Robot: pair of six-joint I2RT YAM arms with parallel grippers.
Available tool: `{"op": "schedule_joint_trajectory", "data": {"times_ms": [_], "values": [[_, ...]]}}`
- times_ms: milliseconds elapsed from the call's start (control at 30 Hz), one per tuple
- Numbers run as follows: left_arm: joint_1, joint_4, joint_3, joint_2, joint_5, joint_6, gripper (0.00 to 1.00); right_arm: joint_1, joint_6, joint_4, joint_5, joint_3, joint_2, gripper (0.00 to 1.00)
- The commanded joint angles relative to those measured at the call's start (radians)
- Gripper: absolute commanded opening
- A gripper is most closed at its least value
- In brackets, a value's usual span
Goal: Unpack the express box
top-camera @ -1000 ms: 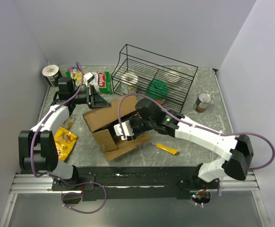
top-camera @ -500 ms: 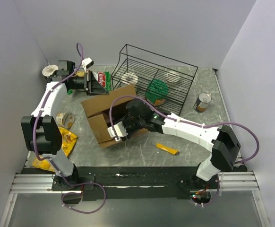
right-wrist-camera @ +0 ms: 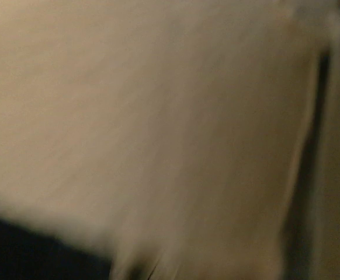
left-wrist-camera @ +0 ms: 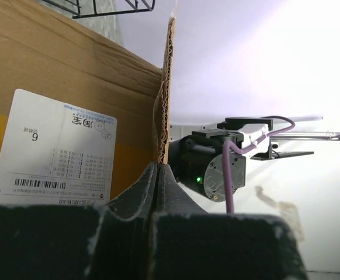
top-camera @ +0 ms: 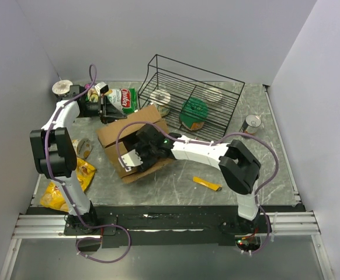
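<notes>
The express box (top-camera: 116, 133), brown cardboard with a white label (left-wrist-camera: 53, 153), lies open in the left middle of the table. At its back left corner my left gripper (top-camera: 111, 110) is shut on the edge of one raised flap, pinched between the fingertips (left-wrist-camera: 158, 167). My right arm reaches from the right into the box, and its gripper (top-camera: 131, 157) is down inside the opening. The right wrist view shows only blurred cardboard (right-wrist-camera: 158, 116) close up, with no fingers to be seen. Nothing shows of what is inside the box.
A black wire basket (top-camera: 228, 87) at the back holds a green round thing (top-camera: 193, 111) and white discs. A can (top-camera: 252, 124) stands to the right and a yellow sachet (top-camera: 207, 184) lies near the front. Green bag (top-camera: 126, 99), cup (top-camera: 62, 87), tape roll (top-camera: 82, 146) and yellow bags (top-camera: 79, 174) crowd the left side.
The left gripper has drawn back and to the left with the flap, and the box has slid left with it. The right arm has followed, reaching further left into the box.
</notes>
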Motion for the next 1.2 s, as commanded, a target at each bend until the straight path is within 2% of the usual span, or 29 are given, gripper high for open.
{"op": "schedule_joint_trajectory", "data": {"times_ms": [0,200,267,367,400,500,567,667,733,833,900,967,1067,1167], "values": [[-0.002,0.007,0.024,0.018,0.194,0.004,0.01,0.005,-0.037,0.070,0.037,0.046,0.055,0.64],[0.001,0.024,0.034,0.076,0.196,-0.021,0.01,-0.010,-0.098,-0.015,0.032,0.145,0.223,0.60],[0.000,0.024,0.051,0.091,0.196,-0.021,0.01,-0.013,-0.097,-0.080,0.047,0.213,0.290,0.53],[0.001,0.016,0.057,0.101,0.196,-0.011,0.01,-0.024,-0.079,-0.086,0.047,0.247,0.315,0.33],[0.000,0.010,0.057,0.101,0.194,-0.004,0.01,-0.030,-0.074,-0.076,0.046,0.238,0.304,0.20],[0.003,-0.021,0.054,0.098,0.191,0.042,0.01,-0.036,-0.040,0.000,0.011,0.140,0.193,0.05],[0.001,-0.033,0.054,0.095,0.186,0.070,0.01,-0.045,-0.005,0.023,-0.030,0.060,0.069,0.00],[0.003,-0.068,0.062,0.093,0.179,0.113,0.01,-0.048,0.078,-0.015,-0.086,0.018,-0.102,0.00],[0.006,-0.099,0.068,0.093,0.165,0.137,0.01,-0.048,0.113,-0.118,-0.170,0.033,-0.176,0.00],[0.007,-0.165,0.097,0.092,0.122,0.217,0.01,-0.048,0.199,-0.225,-0.244,0.044,-0.320,0.00],[0.009,-0.215,0.128,0.090,0.043,0.333,0.02,-0.047,0.233,-0.290,-0.262,0.046,-0.363,0.00],[0.007,-0.282,0.158,0.090,-0.060,0.434,0.02,-0.048,0.320,-0.309,-0.261,0.043,-0.424,0.00],[0.007,-0.347,0.177,0.095,-0.135,0.533,0.03,-0.050,0.427,-0.364,-0.227,0.035,-0.515,0.00],[0.010,-0.430,0.160,0.104,-0.117,0.625,0.01,-0.079,0.543,-0.414,-0.180,-0.003,-0.631,0.00]]}}
